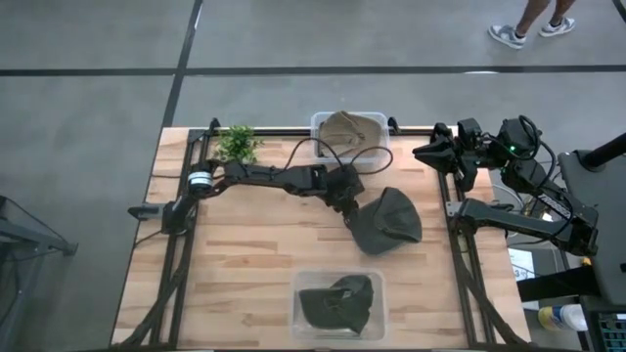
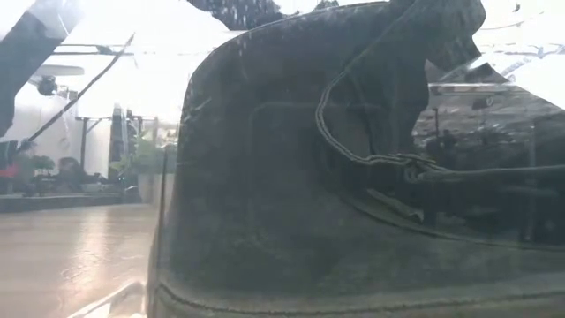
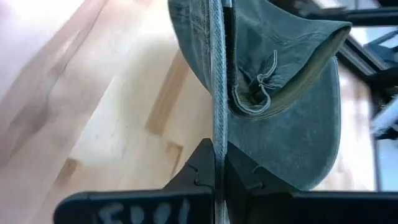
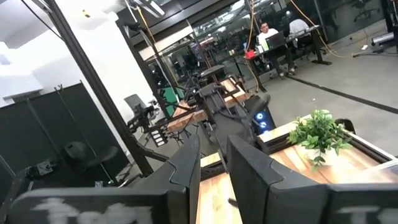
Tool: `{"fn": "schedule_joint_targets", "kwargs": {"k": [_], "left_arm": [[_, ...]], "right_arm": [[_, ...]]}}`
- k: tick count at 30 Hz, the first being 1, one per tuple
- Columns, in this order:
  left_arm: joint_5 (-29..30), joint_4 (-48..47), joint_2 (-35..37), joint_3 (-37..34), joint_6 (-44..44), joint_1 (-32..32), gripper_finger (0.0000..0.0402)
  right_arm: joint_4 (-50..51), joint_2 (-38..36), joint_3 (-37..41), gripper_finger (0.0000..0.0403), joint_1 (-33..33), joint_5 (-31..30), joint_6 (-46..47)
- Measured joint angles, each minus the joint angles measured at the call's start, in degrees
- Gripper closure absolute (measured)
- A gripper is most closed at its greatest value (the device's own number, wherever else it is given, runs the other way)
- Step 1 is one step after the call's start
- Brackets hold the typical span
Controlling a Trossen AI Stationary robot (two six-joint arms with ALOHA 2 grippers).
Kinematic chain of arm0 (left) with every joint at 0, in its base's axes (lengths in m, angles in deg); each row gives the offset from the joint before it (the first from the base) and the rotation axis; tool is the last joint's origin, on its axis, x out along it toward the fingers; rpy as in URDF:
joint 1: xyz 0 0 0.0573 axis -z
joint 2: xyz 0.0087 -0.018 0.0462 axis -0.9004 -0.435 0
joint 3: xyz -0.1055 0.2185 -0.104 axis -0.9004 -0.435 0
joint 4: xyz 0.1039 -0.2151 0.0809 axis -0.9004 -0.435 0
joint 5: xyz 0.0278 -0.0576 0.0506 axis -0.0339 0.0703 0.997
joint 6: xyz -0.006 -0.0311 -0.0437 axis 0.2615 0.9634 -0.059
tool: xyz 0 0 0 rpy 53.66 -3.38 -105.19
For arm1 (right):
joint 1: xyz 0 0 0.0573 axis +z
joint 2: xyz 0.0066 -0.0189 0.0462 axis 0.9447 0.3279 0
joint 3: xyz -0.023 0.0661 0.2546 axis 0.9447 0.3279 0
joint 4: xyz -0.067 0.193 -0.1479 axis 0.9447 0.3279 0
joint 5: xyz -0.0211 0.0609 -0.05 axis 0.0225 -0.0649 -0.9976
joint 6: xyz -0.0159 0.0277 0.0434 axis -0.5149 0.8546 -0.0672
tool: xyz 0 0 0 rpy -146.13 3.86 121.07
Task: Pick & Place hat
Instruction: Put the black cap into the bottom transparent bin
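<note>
A dark green hat (image 1: 391,223) is out on the wooden table, right of centre. My left gripper (image 1: 349,203) reaches across from the table's left and is shut on the hat's left edge. In the left wrist view the hat (image 3: 292,124) spreads away from the gripper (image 3: 217,171), its brim folded over. My right gripper (image 1: 423,154) waits above the table's far right corner and touches nothing. Its wrist view shows the gripper (image 4: 213,162) open by a narrow gap. My left gripper pinches the hat's stitched edge (image 3: 217,124) between its two fingers, one on each side of the cloth. The fingers come slanting from the table's left. The hat extends from them toward the table's right. Whether its body rests on the table I cannot tell.
A clear bin (image 1: 377,122) at the far edge holds a tan hat (image 1: 347,129). Another clear bin (image 1: 298,313) at the near edge holds a second dark hat (image 1: 337,298), which fills the low view (image 2: 291,177). A small plant (image 1: 237,144) stands far left. A person's feet (image 1: 528,29) are beyond the table.
</note>
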Motion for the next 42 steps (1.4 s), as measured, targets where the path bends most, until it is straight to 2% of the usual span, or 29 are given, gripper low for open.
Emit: {"fn": "schedule_joint_targets", "kwargs": {"k": [5,10,14,20,30,37,42], "left_arm": [[-2.62,-1.98,2.92,1.41,-1.35,-0.17,0.0395],[-10.29,-3.06,6.7,2.5,-1.46,-0.69,0.0395],[-14.22,-6.58,10.1,2.5,-0.95,-0.71,0.0395],[-14.5,-15.06,16.39,2.42,-1.65,-0.35,0.0395],[-14.48,-22.93,26.61,2.37,-1.39,3.0,0.0395],[-14.51,-28.81,29.66,2.42,1.61,8.16,0.0395],[-12.46,-32.76,29.72,2.22,2.46,11.99,0.0395]], "right_arm": [[0.0,0.0,0.0,0.033,-0.01,-0.12,-0.1],[0.58,-0.02,0.0,0.033,-0.01,-1.46,-1.18],[0.63,0.0,0.0,0.033,-0.01,-2.02,-1.5],[0.74,-0.02,0.0,0.033,-0.03,-3.06,-2.5],[0.74,1.8,0.04,0.033,-0.01,-3.23,-2.73],[0.79,3.56,0.04,0.033,-0.01,-3.45,-2.82],[0.74,4.28,0.04,0.033,-0.01,-3.45,-2.54]]}}
